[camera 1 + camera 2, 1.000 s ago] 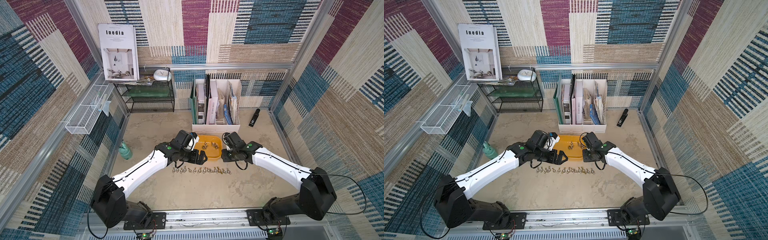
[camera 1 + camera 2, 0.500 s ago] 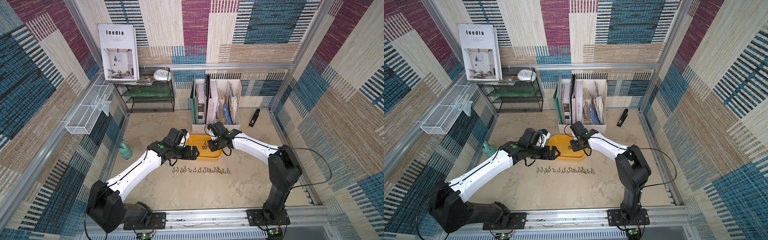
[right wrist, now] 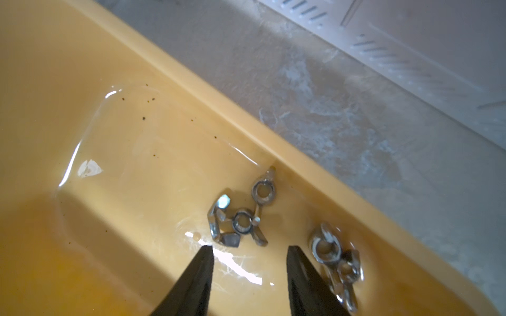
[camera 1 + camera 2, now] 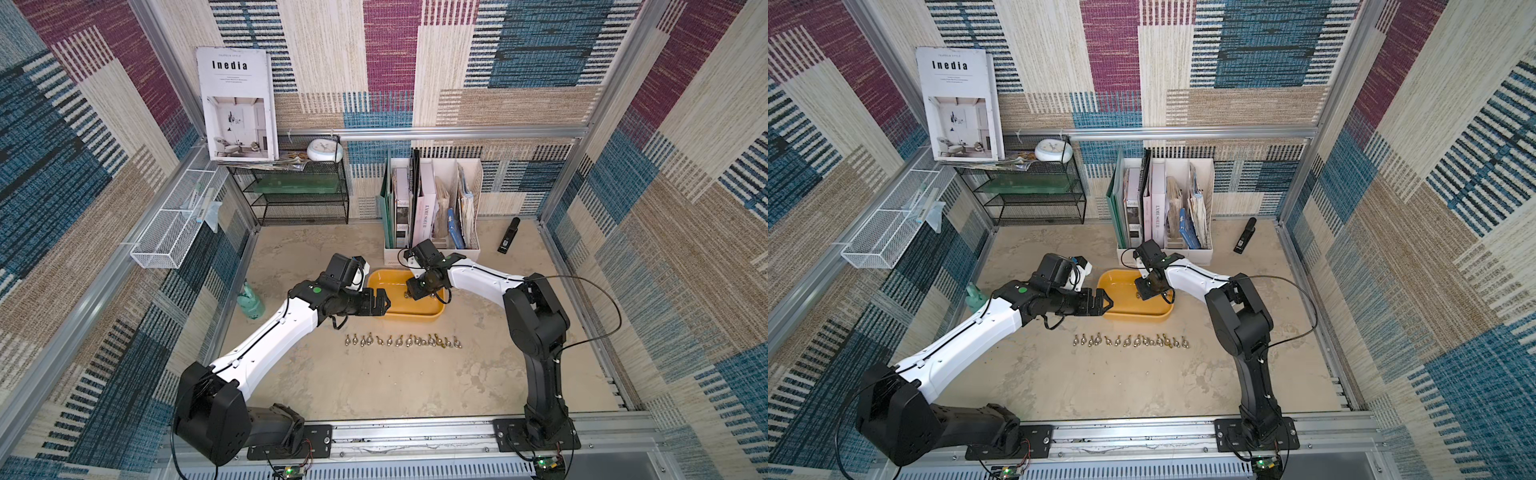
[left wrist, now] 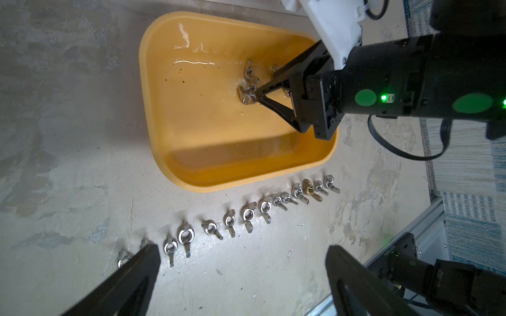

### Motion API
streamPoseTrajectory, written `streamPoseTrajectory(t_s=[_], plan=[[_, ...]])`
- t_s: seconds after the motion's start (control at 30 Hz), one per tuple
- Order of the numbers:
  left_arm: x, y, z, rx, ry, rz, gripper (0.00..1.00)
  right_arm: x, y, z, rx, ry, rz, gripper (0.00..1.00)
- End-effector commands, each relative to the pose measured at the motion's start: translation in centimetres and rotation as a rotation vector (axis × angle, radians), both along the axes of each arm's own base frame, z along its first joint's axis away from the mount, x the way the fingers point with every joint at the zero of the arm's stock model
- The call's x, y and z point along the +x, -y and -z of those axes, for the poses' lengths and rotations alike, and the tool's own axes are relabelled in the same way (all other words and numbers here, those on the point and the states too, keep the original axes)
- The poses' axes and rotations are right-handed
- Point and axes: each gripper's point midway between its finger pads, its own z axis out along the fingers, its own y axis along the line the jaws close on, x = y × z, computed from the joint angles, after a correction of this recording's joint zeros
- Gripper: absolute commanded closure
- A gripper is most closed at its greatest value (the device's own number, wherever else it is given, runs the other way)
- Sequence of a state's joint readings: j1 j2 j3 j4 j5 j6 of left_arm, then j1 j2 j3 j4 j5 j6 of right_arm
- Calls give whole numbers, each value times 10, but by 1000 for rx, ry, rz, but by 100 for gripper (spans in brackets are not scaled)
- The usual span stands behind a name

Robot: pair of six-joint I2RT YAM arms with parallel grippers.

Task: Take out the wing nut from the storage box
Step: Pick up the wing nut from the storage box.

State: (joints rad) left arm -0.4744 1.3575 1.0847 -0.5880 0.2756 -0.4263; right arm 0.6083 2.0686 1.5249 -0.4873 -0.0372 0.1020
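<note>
Nearest, a row of wing nuts (image 4: 403,340) lay on the counter (image 4: 374,382). Then left gripper (image 5: 241,247) hovered beside the storage box (image 4: 411,318), fingers (image 5: 131,273) wide, empty. Inside the box, right gripper (image 3: 249,247) half-open, holding nothing, just short of a wing nut cluster (image 3: 238,221) by the far wall. Best: straddle one wing of the nearest nut, close squarely, lift straight so neighbours stay put.
</note>
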Motion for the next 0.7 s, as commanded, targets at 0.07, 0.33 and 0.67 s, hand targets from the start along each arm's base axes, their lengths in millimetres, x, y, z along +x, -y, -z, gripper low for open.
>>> streamPoseTrajectory(t_s=[0.07, 0.33, 0.67], plan=[[0, -1, 5, 0, -12, 3, 1, 2, -7, 7, 18, -24, -36, 50], [-1, -2, 7, -8, -17, 1, 1, -10, -13, 4, 63, -58, -59, 56], [-4, -3, 8, -14, -24, -1, 1, -13, -9, 8, 34, -54, -50, 65]])
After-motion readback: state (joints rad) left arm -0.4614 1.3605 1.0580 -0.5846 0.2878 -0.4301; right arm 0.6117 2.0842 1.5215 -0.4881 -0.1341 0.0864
